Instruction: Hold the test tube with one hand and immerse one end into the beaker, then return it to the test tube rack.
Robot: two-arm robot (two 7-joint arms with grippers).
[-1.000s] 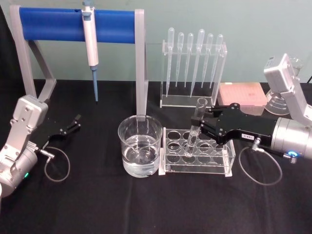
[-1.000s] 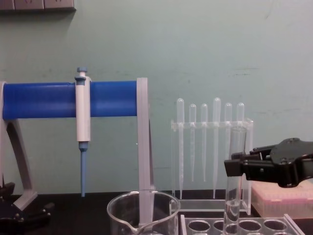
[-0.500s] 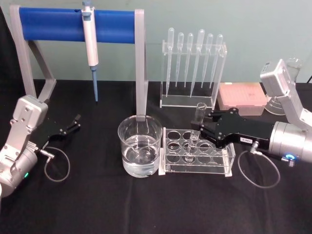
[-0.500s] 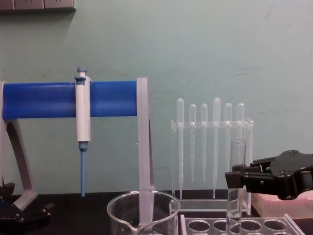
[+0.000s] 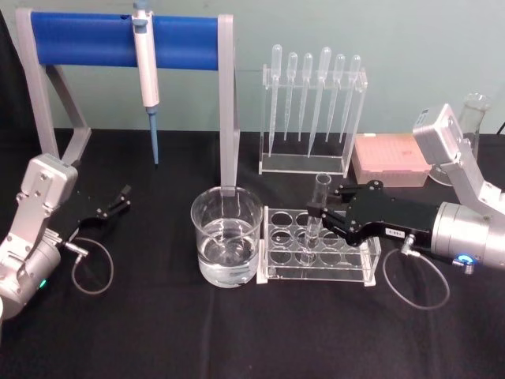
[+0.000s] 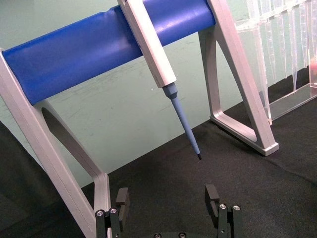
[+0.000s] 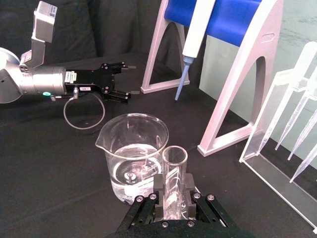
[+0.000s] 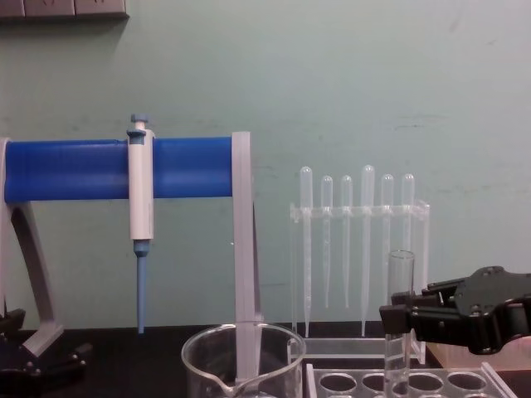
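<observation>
— So, the right gripper [image 5: 317,215]: what are its jaws doing?

— Clamped on the tube [image 5: 315,218], one finger on each side, a little below the open rim. The wrist view shows the glass pinched between the two pads [image 7: 160,184].

— And the tube itself?

— Upright, its lower part down inside a hole of the rack [image 5: 317,269], toward the rack's middle. Its rim stands well above the rack top.

— Where is the beaker [image 5: 227,245]?

— Just beside the rack's left end, with clear liquid in the bottom. The tube is apart from it.

— The left gripper [image 5: 116,202]?

— Parked near the table's left edge, jaws spread, nothing between them.

— Behind all that?

— A blue-barred stand [image 5: 118,39] with a pipettor [image 5: 146,75] hanging on it, pipettes [image 5: 312,87] in their own holder, and a pink box [image 5: 392,159] to the right.
</observation>
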